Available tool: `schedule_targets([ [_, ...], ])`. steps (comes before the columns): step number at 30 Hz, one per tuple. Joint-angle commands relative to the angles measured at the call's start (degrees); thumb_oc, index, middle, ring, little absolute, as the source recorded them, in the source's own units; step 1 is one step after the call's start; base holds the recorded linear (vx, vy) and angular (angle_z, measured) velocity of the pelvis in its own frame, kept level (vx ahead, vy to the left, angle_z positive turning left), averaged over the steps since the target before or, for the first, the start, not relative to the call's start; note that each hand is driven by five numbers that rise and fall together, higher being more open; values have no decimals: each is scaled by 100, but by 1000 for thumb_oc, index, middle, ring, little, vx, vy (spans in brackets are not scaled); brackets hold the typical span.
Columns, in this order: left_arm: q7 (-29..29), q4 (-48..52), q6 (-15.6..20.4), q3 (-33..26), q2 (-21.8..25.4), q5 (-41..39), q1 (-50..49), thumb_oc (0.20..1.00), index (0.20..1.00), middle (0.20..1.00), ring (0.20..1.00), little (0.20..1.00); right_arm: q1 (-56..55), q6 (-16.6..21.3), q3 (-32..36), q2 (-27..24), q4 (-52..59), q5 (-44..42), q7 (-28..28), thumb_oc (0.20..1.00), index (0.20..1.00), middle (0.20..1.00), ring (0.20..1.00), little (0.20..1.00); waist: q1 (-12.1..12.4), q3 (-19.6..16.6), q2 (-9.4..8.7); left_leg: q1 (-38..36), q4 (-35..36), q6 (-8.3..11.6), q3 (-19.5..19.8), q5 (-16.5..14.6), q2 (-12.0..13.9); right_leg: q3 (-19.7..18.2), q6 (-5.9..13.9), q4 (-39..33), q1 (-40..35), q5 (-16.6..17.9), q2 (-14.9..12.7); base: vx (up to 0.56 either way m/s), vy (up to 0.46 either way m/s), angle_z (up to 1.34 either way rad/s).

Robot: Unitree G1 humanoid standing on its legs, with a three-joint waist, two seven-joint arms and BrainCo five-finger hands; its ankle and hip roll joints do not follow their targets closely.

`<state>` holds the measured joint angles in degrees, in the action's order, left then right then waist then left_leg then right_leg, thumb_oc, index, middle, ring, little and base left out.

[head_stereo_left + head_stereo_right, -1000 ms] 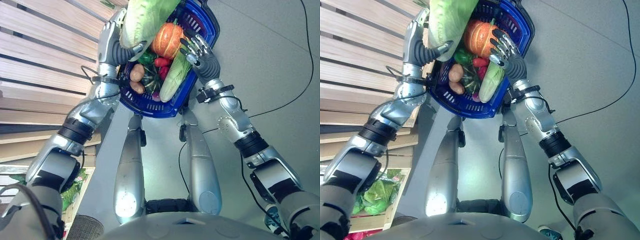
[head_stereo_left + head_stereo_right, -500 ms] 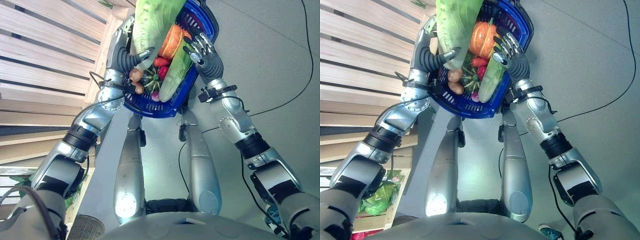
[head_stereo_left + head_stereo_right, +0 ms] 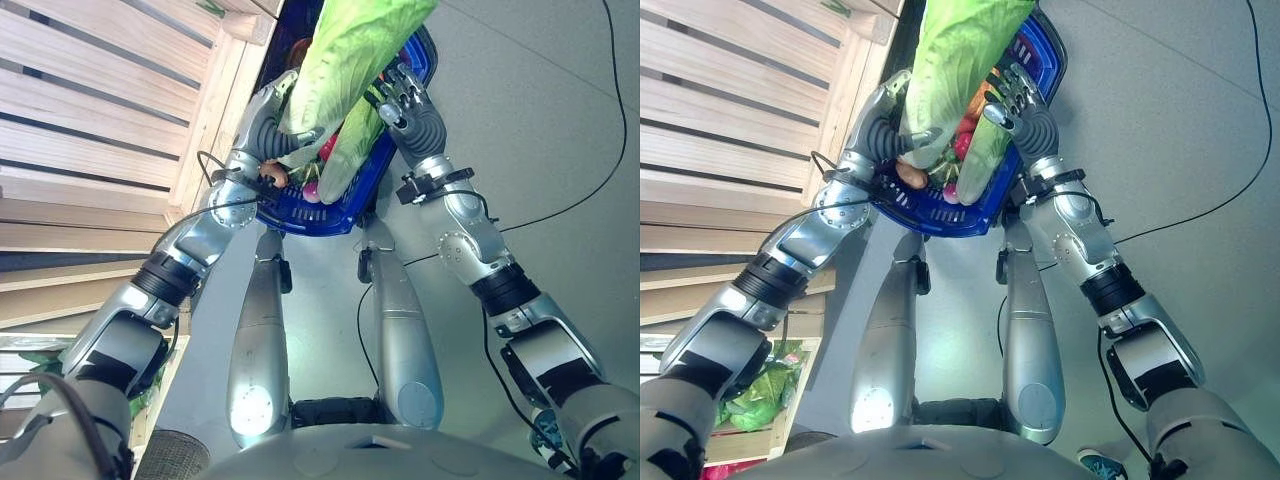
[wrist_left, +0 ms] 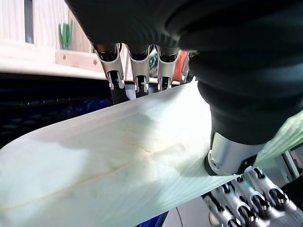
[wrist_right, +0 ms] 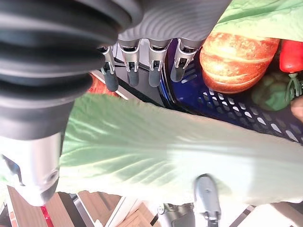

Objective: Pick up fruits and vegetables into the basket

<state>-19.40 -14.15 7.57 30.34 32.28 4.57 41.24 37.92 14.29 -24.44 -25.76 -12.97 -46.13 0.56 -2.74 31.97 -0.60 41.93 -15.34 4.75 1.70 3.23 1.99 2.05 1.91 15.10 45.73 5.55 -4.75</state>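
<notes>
The left hand (image 3: 272,118) has swung its cabbage (image 3: 352,52) across from the slatted rack (image 3: 90,110) side to hang over the middle of the basket (image 3: 345,205). A second ago the leaf sat over the basket's left rim and the pumpkin (image 5: 236,54) lay in plain sight; in the head views the leaf covers most of it now. The left forearm has come inward with it. The right hand (image 3: 410,105) has hardly moved from the basket's right rim.

There are two long pale-green cabbages: the one the left hand holds, and a second cabbage (image 3: 345,160) already leaning in the basket just beside the right hand. One orange pumpkin, one blue basket and one brown potato (image 3: 274,175) at the near left rim can be counted; red items (image 3: 328,145) show between the cabbages, too covered to count.

The held cabbage runs lengthwise away from the robot, leafy end farthest out and tilted toward the right, pale stem end at the hand. The left hand's fingers (image 4: 137,71) and thumb curl round that stem end. The right hand's fingers (image 5: 156,66) are straight and spread, gripping nothing, with the leaning cabbage lying past them.
</notes>
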Motion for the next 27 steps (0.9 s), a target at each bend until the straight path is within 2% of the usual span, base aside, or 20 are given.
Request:
schedule_targets([
  [1, 86, 302, 448, 105, 55, 280, 122, 200, 200, 200, 200, 200, -100, 98, 92, 7, 549, -106, 222, 1000, 1000, 1000, 1000, 1000, 68, -218, 24, 109, 149, -78, -203, 33, -322, 303, 369, 198, -222, -359, 271, 0, 0, 0],
  [9, 361, 346, 490, 396, 97, 335, 188, 200, 200, 200, 200, 200, -39, 66, -2, -32, 533, -277, 348, 1000, 1000, 1000, 1000, 1000, 68, -218, 22, 97, 158, -81, -210, 27, -324, 300, 388, 176, -228, -337, 263, 0, 0, 0],
  [25, 1062, 254, 28, 784, 279, 359, 327, 200, 200, 200, 200, 200, 24, 33, -85, -119, 930, -727, 878, 1000, 1000, 1000, 1000, 1000, 39, -218, -14, 86, 187, -85, -207, 26, -309, 303, 423, 158, -207, -282, 269, 0, 0, 0],
  [26, 1082, 250, 21, 793, 282, 357, 331, 200, 200, 200, 200, 200, 30, 61, -88, -123, 937, -698, 900, 460, 460, 460, 460, 460, 38, -218, -15, 88, 185, -85, -207, 26, -309, 303, 424, 157, -205, -281, 268, 0, 0, 0],
  [27, 1104, 252, 10, 808, 287, 358, 334, 200, 200, 200, 200, 200, 35, 84, -85, -130, 970, -716, 926, 200, 200, 200, 200, 200, 34, -218, -12, 87, 183, -87, -204, 24, -310, 301, 424, 156, -204, -280, 267, 0, 0, 0],
])
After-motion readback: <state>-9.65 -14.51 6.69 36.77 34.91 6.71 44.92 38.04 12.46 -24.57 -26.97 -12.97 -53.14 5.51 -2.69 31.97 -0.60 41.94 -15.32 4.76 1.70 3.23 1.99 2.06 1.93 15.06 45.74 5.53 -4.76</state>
